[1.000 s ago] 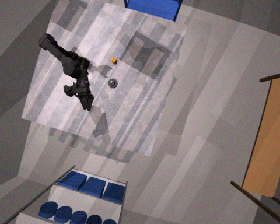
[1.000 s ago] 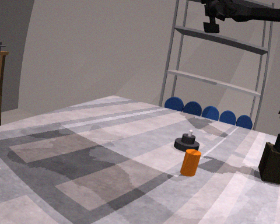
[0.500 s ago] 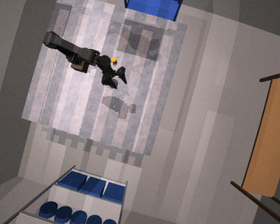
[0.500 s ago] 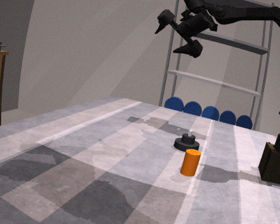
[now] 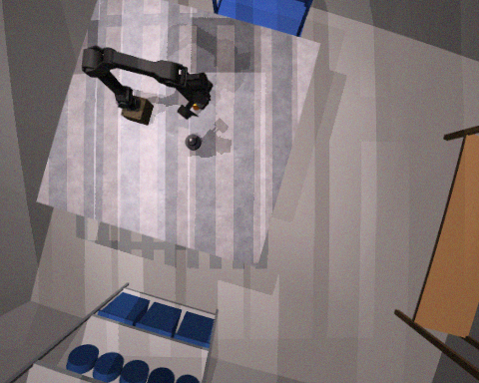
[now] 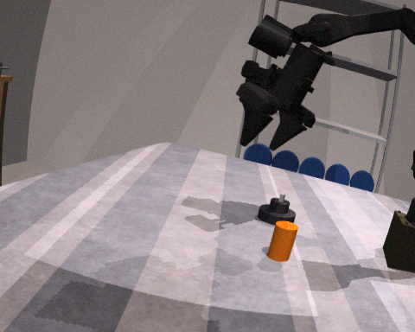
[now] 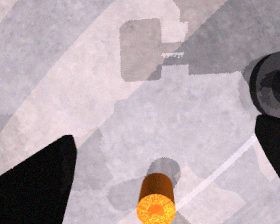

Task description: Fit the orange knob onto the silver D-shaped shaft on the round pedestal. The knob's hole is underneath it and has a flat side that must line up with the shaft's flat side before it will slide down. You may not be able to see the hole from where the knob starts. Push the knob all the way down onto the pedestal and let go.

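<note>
The orange knob (image 5: pixel 196 107) (image 6: pixel 282 241) (image 7: pixel 156 197) stands upright on the striped table top; its hole underneath is hidden. The dark round pedestal (image 5: pixel 189 147) (image 6: pixel 265 214) stands a short way from the knob, with the silver shaft (image 6: pixel 282 198) upright on its top. Part of the pedestal shows at the right edge of the wrist view (image 7: pixel 256 87), partly behind a finger. The shaft's flat side cannot be made out. My gripper (image 6: pixel 258 147) (image 7: pixel 167 133) is open and empty, high above the table, pointing down at a tilt. In the wrist view the knob lies low between the fingers.
The arm's base block (image 5: pixel 136 111) (image 6: pixel 398 244) stands on the table (image 5: pixel 150 199) (image 6: pixel 108 216) to one side of the knob. Beyond the table are a shelf rack with blue items (image 5: pixel 158 319) (image 6: pixel 312 168), a blue object (image 5: pixel 264 15) and an orange-brown piece of furniture (image 5: pixel 451 239).
</note>
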Robot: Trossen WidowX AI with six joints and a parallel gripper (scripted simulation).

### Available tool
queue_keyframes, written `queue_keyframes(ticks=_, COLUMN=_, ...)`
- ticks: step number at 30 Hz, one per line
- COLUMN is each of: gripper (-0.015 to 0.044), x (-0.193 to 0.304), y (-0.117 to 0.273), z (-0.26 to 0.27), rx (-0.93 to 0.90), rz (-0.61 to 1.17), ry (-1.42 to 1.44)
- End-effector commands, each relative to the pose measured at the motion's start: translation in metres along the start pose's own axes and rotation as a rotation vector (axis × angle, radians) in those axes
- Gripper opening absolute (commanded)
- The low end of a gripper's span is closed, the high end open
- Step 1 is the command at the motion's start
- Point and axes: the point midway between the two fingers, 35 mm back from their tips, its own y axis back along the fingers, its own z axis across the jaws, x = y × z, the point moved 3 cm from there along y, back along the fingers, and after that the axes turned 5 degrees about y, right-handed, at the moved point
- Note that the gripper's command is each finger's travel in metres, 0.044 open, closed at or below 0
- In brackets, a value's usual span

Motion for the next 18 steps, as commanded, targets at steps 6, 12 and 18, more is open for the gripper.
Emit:
queue_keyframes(ticks=6, gripper=0.044, x=0.087, y=-0.01, z=0.029, rx=0.007, rz=0.35, ry=0.334)
queue_keyframes(ticks=12, gripper=0.044, x=0.094, y=-0.026, z=0.027, rx=0.007, rz=0.351, ry=0.334)
queue_keyframes(ticks=18, gripper=0.044, x=0.102, y=-0.041, z=0.025, rx=0.007, rz=0.351, ry=0.334)
